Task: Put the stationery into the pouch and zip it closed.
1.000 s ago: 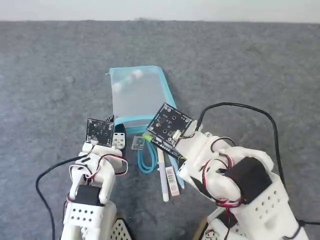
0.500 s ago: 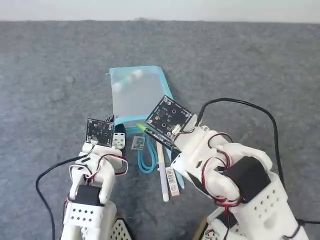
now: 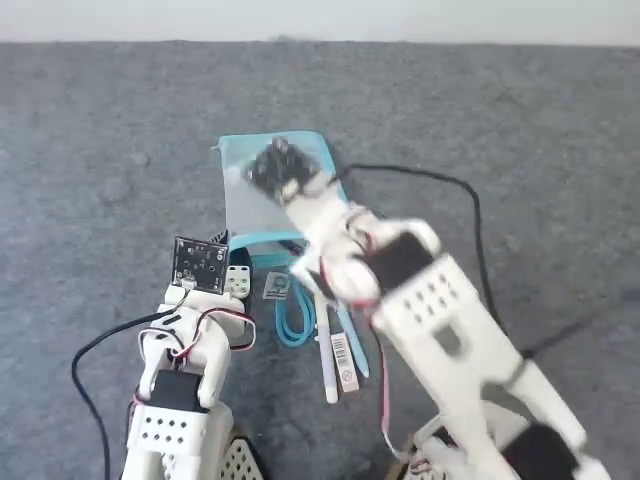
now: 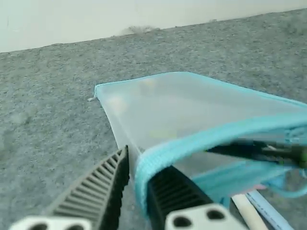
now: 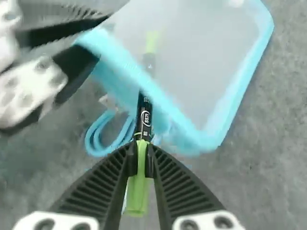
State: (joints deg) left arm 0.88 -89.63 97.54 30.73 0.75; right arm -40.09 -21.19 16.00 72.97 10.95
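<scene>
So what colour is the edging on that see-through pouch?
Turquoise blue edging on the pouch; the left wrist view shows it best.

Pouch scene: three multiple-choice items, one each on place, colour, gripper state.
1. Where is the tip of the pen? A: inside the pouch mouth. B: lying beside the pouch. C: under the pouch.
2. What colour is the pouch's trim? A: red. B: light blue. C: yellow.
3. How is the left gripper? A: open, holding nothing. B: shut on a pen. C: shut on the pouch rim.
1 A: the right wrist view shows it past the rim. 2 B: the edging is light blue. 3 C: it pinches the rim in the left wrist view.
</scene>
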